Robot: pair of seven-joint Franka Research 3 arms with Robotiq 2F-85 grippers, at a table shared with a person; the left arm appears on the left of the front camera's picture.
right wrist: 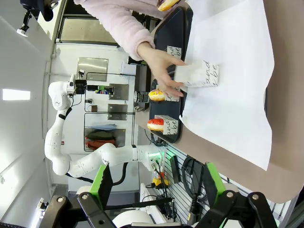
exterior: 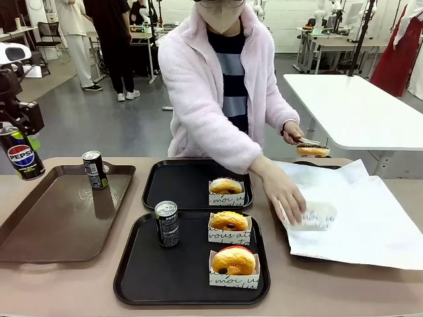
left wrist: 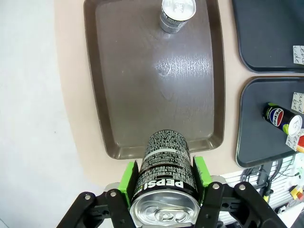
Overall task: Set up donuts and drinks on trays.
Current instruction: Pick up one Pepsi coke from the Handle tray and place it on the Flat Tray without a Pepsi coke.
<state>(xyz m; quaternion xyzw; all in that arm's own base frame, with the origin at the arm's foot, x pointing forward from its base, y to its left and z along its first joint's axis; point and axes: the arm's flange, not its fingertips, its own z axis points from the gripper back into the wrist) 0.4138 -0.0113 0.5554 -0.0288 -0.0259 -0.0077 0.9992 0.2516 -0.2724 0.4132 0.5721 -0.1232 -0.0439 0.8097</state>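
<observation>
Operator, your left gripper [left wrist: 164, 178] clamps slim dark Pepsi can [left wrist: 164, 156], above brown rectangular plastic tray [left wrist: 137, 95] at left; right gripper [right wrist: 157, 183] wide, empty.

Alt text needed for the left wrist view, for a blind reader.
The left claw grips a Pepsi can between its green pads. A brown tray lies beyond it, with a second can standing at its far end.

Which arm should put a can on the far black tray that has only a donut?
Left. The left hand holds a Pepsi can by the brown tray, which neighbours the far black tray. The right hand is open, empty, off past the white paper.
</observation>
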